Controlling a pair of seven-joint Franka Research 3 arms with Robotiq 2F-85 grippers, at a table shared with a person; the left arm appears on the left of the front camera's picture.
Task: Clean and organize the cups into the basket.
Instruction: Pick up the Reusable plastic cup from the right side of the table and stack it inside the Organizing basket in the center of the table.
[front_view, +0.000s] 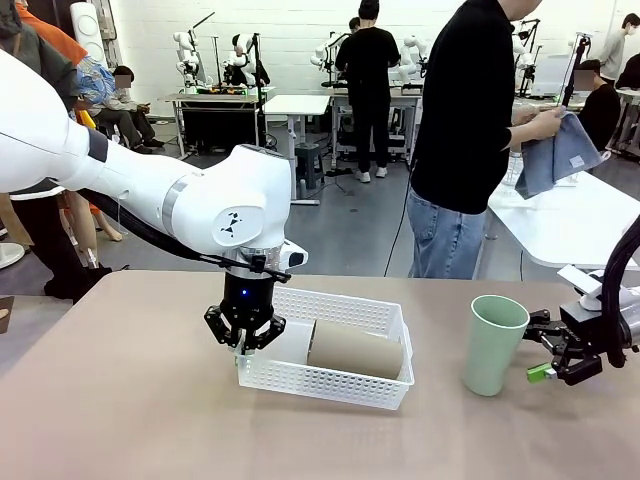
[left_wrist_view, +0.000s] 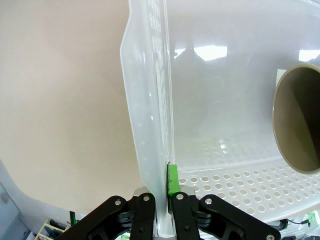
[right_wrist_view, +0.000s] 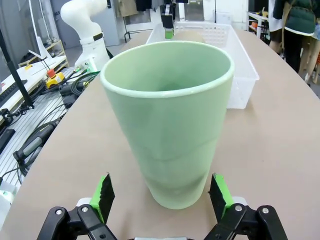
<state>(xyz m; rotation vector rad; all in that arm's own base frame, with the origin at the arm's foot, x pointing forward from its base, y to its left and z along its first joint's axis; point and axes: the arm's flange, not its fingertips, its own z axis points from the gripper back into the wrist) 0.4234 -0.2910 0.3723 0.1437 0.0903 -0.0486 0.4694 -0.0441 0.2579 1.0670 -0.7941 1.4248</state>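
Note:
The white lattice basket (front_view: 330, 385) sits mid-table. My left gripper (front_view: 243, 345) points down at its left end, shut on the basket's side wall (left_wrist_view: 150, 125); in the left wrist view the left gripper (left_wrist_view: 164, 200) pinches that wall edge-on. One tan-brown cup (front_view: 355, 350) lies on its side inside, and its open mouth (left_wrist_view: 300, 120) faces my left gripper. A mint-green cup (front_view: 493, 345) stands upright on the table to the right. My right gripper (front_view: 538, 347) is open just right of it. The green cup (right_wrist_view: 170, 115) stands between and just ahead of the spread pads (right_wrist_view: 103, 195), apart from them.
A person stands at the far side of the table holding a blue-grey cloth (front_view: 558, 155). A white table (front_view: 570, 220) is behind on the right. The brown tabletop (front_view: 130, 420) is bare in front of and left of the basket. The basket (right_wrist_view: 240, 65) lies left of the green cup.

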